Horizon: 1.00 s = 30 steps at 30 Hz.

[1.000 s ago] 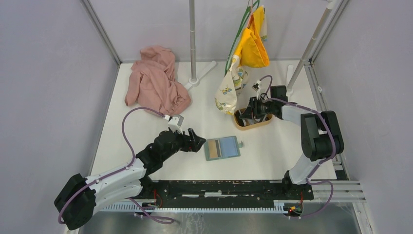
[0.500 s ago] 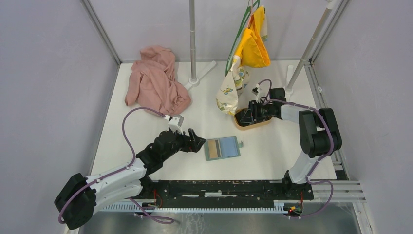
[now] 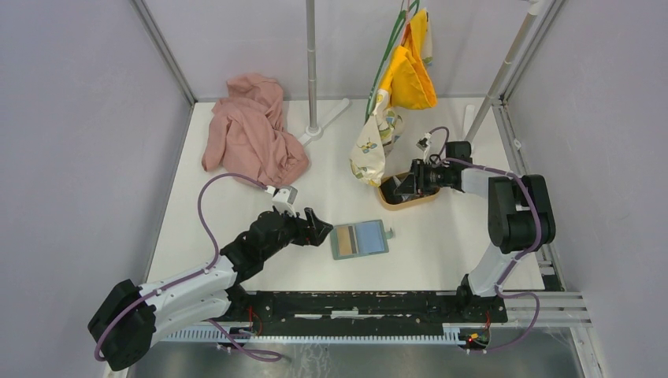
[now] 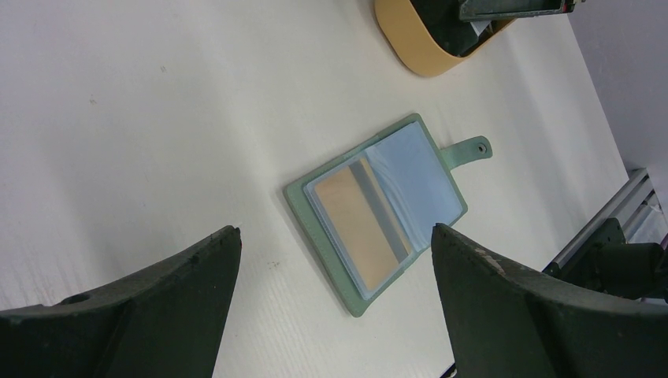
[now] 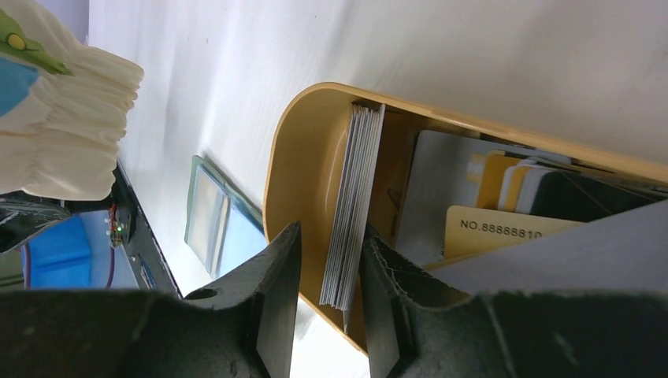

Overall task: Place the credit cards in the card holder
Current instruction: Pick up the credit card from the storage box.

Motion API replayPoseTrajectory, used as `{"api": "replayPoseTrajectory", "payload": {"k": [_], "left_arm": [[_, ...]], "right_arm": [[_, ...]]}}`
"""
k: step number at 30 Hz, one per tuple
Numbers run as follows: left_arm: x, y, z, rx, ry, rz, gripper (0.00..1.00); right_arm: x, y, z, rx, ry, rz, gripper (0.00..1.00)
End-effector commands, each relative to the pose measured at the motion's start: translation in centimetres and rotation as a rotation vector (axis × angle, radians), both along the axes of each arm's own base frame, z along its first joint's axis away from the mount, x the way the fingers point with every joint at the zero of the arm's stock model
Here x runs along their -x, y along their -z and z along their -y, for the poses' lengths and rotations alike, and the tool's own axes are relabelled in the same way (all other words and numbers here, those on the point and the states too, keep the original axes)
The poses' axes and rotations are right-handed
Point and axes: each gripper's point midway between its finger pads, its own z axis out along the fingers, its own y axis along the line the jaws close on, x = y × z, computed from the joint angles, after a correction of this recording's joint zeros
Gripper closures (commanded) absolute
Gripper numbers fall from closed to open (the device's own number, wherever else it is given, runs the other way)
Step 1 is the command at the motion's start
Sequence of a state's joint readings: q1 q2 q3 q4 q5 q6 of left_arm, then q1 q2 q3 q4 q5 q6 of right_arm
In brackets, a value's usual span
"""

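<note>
Overhead, the left gripper (image 3: 319,228) hovers with the card holder (image 3: 359,239) lying spread open just ahead of its fingertips, while the right gripper (image 3: 406,183) dips into the oval tray (image 3: 417,205). Seen from the left wrist, the 2 fingers stand wide apart, gripping nothing, with the holder beyond them. From the right wrist, a stack of credit cards (image 5: 352,205) stands on edge between the 2 fingers, inside the tray; whether they pinch it, I cannot tell.

Left tool (image 4: 332,230) wide open, held low; right tool (image 5: 331,228) narrowly parted.
</note>
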State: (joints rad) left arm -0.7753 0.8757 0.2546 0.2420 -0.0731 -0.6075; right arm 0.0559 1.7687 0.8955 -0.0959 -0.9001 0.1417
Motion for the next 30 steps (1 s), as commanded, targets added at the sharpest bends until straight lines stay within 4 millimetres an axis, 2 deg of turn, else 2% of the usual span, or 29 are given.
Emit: {"api": "replayPoseTrajectory", "payload": {"k": [1, 10, 12, 19, 25, 30], "left_arm": [[-0.6, -1.4, 0.4, 0.027, 0.009, 0.058, 0.05], [-0.5, -1.5, 0.2, 0.027, 0.004, 0.064, 0.05], [-0.5, -1.4, 0.1, 0.025, 0.003, 0.064, 0.05], [-0.5, -1.5, 0.1, 0.022, 0.004, 0.066, 0.05], [-0.5, -1.6, 0.2, 0.024, 0.007, 0.066, 0.05], [-0.5, -1.9, 0.3, 0.028, 0.011, 0.068, 0.05]], "right_arm": [[-1.2, -2.2, 0.0, -0.051, -0.005, 0.066, 0.62], [-1.4, -1.8, 1.3, -0.036, 0.028, 0.053, 0.62], [-1.8, -1.8, 2.3, -0.035, 0.060, 0.050, 0.63], [-1.8, -1.7, 2.7, -0.041, 0.073, 0.041, 0.81], [-1.9, -2.0, 3.1, -0.049, 0.086, 0.042, 1.00], [-2.2, -2.8, 4.4, -0.037, 0.126, 0.072, 1.00]]}}
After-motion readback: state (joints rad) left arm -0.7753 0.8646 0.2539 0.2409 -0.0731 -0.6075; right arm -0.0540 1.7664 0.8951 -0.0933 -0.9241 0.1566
